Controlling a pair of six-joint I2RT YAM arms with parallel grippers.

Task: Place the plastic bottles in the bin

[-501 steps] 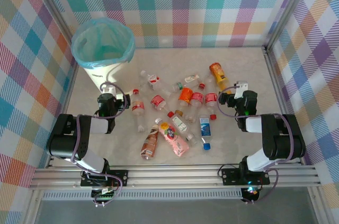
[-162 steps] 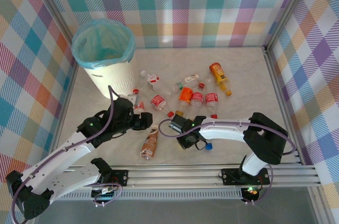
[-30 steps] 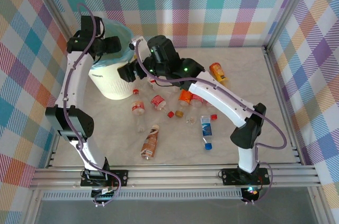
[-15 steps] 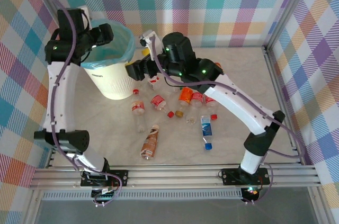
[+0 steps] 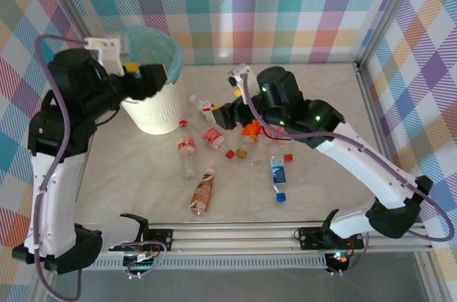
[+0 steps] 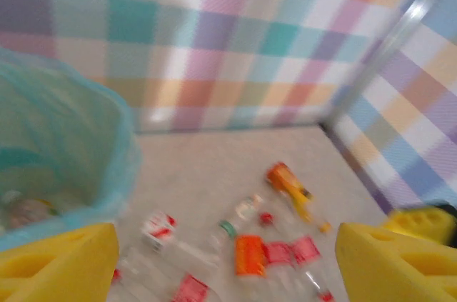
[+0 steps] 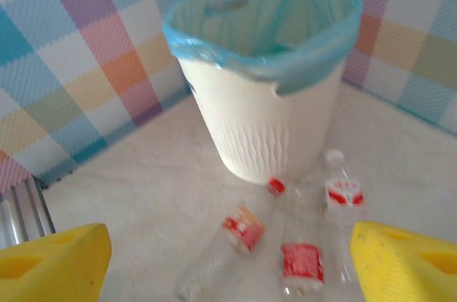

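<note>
White ribbed bin (image 7: 264, 123) lined with pale teal bag, just ahead of right claw (image 7: 230, 263), left of left claw (image 6: 227, 259), clear red-labelled plastic bottles (image 7: 301, 259) strewn beneath, both claws spread wide, empty

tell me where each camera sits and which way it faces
top external: above, behind the robot, looking down on table, bin, bottles; left arm, right arm show.
left wrist: by the bin, facing the far right corner; left pincer tips show.
right wrist: over the bottles, facing the bin; right pincer tips show.
shared: bin, bottles.
</note>
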